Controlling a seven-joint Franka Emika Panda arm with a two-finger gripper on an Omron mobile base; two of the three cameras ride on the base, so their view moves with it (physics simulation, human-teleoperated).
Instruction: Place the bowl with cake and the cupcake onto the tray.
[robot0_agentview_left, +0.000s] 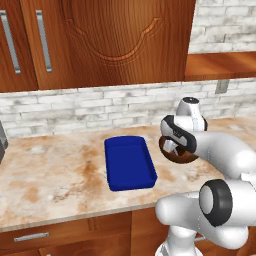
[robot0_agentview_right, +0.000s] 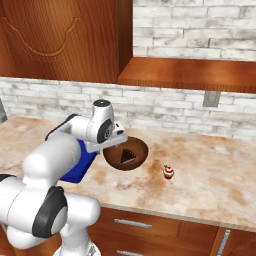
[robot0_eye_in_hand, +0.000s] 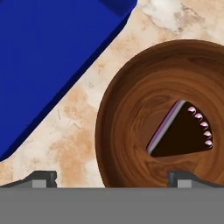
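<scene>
The bowl with cake (robot0_agentview_right: 127, 154) is round and dark brown and rests on the marble counter just right of the tray (robot0_agentview_left: 129, 187), a deep-blue rectangle with a low rim. A dark wedge of cake (robot0_eye_in_hand: 183, 133) with a pink stripe lies inside the bowl (robot0_eye_in_hand: 131, 113). My gripper (robot0_eye_in_hand: 113, 178) hovers open over the bowl's tray-side rim, with one fingertip over the counter and the other over the bowl's inside. In the left base view the hand (robot0_agentview_left: 172, 148) covers most of the bowl (robot0_agentview_left: 181, 158). The cupcake (robot0_agentview_right: 169, 172), tiny with a red wrapper, stands alone on the counter right of the bowl.
Wooden wall cabinets (robot0_agentview_left: 100, 40) and a brick backsplash run behind the counter. A wooden shelf (robot0_agentview_right: 190, 72) juts out above an outlet (robot0_agentview_right: 212, 99). A dark appliance (robot0_agentview_left: 1, 142) sits at the counter's far left. Drawers line the counter's front edge.
</scene>
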